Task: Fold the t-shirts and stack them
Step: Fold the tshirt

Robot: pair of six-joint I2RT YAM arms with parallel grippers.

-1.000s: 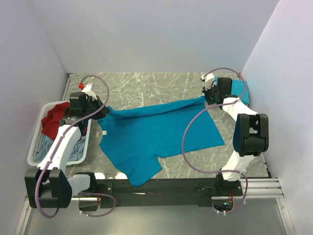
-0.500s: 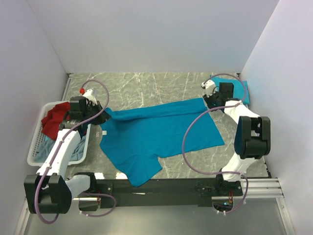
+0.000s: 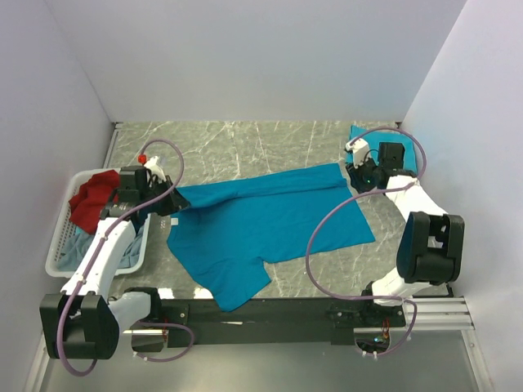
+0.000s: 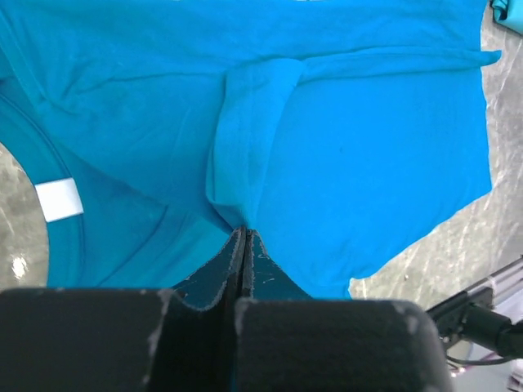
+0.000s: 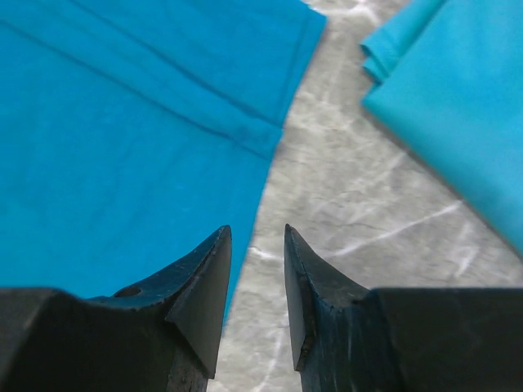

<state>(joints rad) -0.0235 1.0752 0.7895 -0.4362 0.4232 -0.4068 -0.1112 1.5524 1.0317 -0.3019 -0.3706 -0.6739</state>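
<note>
One teal t-shirt (image 3: 261,220) lies spread at frame centre on the marble table (image 3: 229,147). The left gripper (image 4: 245,235) has its jaws fully closed, pinching a fold of this shirt at its left edge. The right gripper (image 5: 255,237) has its jaws part-open and holds nothing, above the shirt's upper-right corner. A folded teal shirt (image 5: 458,98) lies at the upper right. A red t-shirt (image 3: 91,196) sits in the basket (image 3: 57,255) at left.

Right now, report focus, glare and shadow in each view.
Top external: evenly lit, sharp, no hard shadows on the spread t-shirt. Left wrist: cloth crisp, left pincer base dark and soft. Right wrist: right pincer tips sharp, folded t-shirt slightly soft.
</note>
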